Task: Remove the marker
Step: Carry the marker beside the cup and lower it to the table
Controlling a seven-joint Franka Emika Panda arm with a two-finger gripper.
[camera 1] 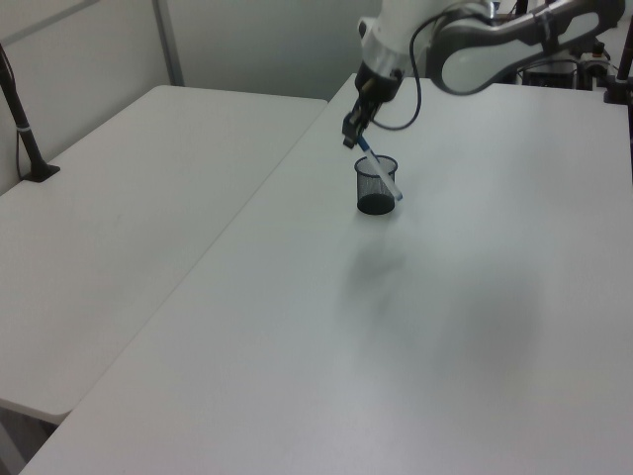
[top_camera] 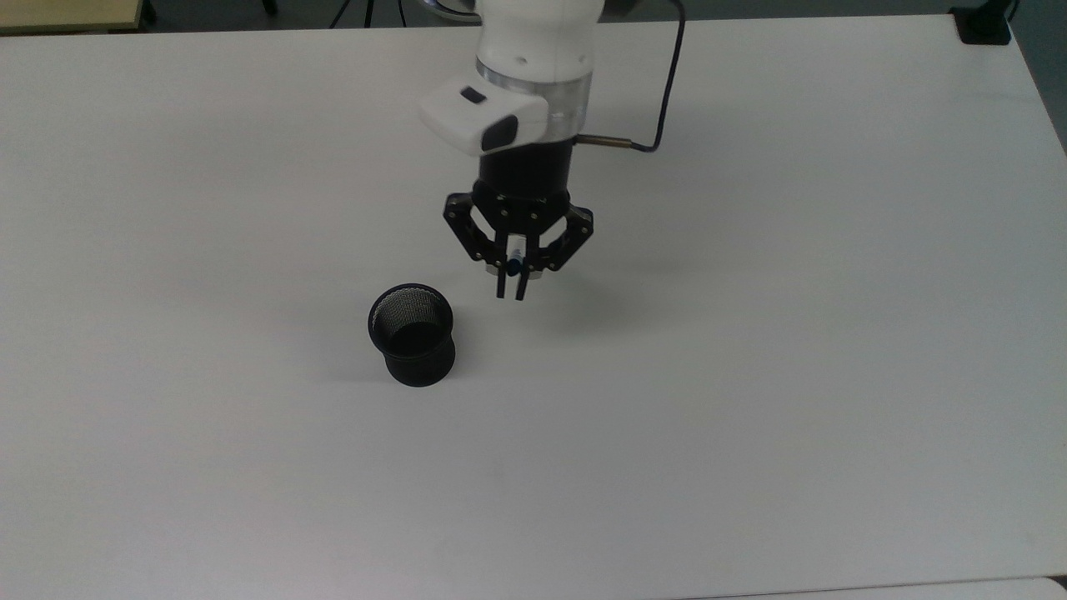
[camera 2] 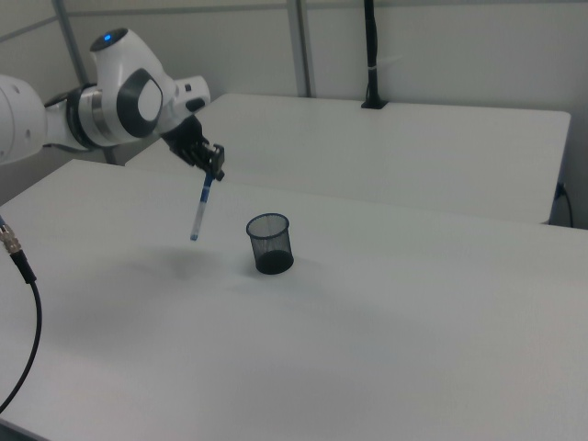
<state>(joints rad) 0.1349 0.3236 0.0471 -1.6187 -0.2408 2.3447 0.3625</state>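
Two black fingers of the gripper (top_camera: 510, 293) are drawn close together and pinch the marker (camera 2: 200, 208) by its blue-capped upper end. In the right view the marker hangs from the gripper (camera 2: 217, 171) in the air, white body pointing down and slightly tilted, its lower tip clear of the table (camera 2: 386, 349) and to the right view's left of the cup (camera 2: 270, 243), apart from it. In the top view the marker (top_camera: 514, 258) shows as a short end-on sliver between the fingers, and the gripper sits up and to the top view's right of the cup (top_camera: 412, 347). In the left view the gripper (camera 1: 358, 139) holds the marker (camera 1: 381, 174) slanting across the front of the cup (camera 1: 376, 186). The cup stands upright on the table.
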